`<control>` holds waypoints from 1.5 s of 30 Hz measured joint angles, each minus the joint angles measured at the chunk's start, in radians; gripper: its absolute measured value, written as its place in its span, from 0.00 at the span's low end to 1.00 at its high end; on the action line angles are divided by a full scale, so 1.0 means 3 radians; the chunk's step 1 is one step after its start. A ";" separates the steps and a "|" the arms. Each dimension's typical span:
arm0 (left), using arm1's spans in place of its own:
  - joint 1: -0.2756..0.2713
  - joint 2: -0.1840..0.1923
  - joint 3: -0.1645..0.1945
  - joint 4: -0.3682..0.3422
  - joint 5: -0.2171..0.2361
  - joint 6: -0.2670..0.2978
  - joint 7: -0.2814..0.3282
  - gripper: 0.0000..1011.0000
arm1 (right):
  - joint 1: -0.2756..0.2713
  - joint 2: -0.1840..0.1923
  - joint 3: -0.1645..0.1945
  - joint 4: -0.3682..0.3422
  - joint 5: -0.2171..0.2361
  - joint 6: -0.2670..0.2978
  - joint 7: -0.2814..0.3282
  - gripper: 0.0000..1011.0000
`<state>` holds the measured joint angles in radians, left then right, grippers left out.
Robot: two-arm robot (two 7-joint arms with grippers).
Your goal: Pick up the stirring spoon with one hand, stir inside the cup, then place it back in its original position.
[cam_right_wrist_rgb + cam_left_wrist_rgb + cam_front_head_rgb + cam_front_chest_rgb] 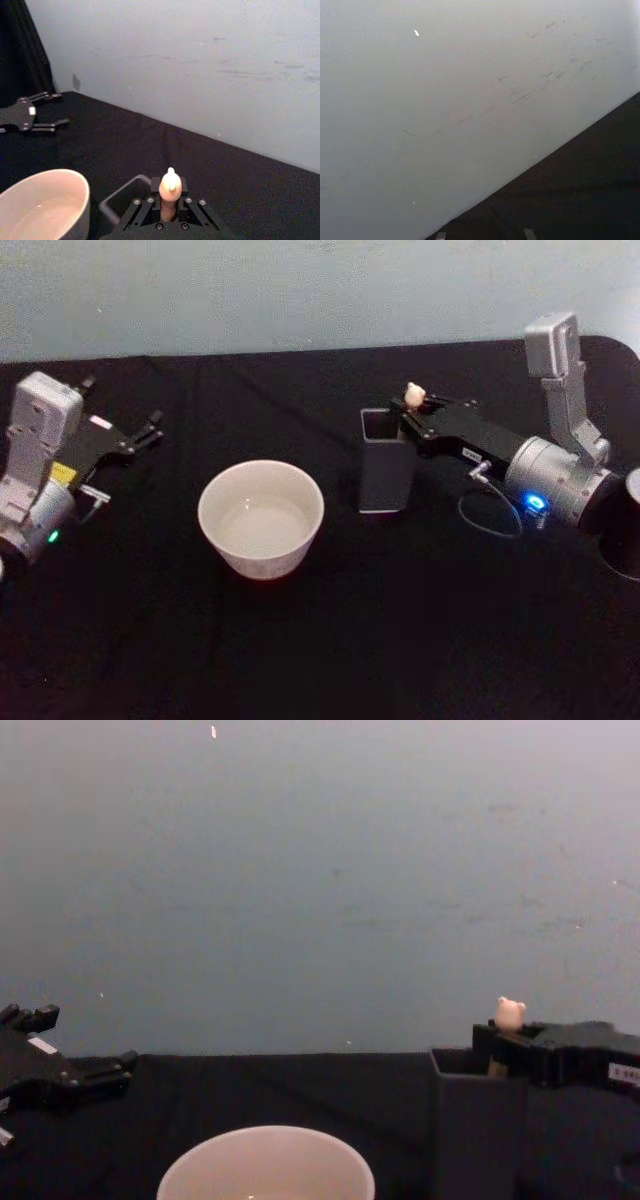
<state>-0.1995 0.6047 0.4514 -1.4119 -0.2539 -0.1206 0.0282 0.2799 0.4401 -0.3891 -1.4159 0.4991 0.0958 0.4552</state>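
The stirring spoon's beige bear-head knob [414, 393] sticks up at the far right corner of the dark grey square holder [385, 475]; the lower part of the spoon is hidden inside. My right gripper [410, 417] reaches in from the right and is shut on the handle just below the knob [170, 186], above the holder's mouth [119, 202]. The off-white cup [261, 518] stands to the holder's left with a little clear liquid in it. From the chest view the knob [510, 1012] rises above the right gripper [497, 1055] and the holder [478, 1130]. My left gripper [153, 429] rests open at the far left.
A black cloth [330, 650] covers the table, which ends at a pale wall [300, 290] behind. The right arm's cable [490, 515] loops on the cloth right of the holder. Bare cloth lies between the cup and the left gripper [61, 107].
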 joint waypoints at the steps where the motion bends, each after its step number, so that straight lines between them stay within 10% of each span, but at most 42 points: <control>1: 0.0000 0.0000 0.0000 0.0000 0.0000 0.0000 0.0000 0.99 | -0.0003 0.0001 -0.0003 -0.0007 0.0001 -0.0011 0.0009 0.17; 18: 0.0000 0.0000 0.0000 0.0000 0.0000 0.0000 0.0000 0.99 | 0.0019 0.0049 -0.0044 -0.0159 -0.0075 -0.0238 0.0124 0.17; 45: 0.0000 0.0000 0.0000 0.0000 0.0000 0.0000 0.0000 0.99 | 0.0062 0.0116 0.0219 -0.0520 0.0135 -0.0515 0.0177 0.17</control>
<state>-0.1995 0.6047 0.4514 -1.4120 -0.2539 -0.1206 0.0283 0.2986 0.4748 -0.3235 -1.5719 0.5397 -0.0587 0.5084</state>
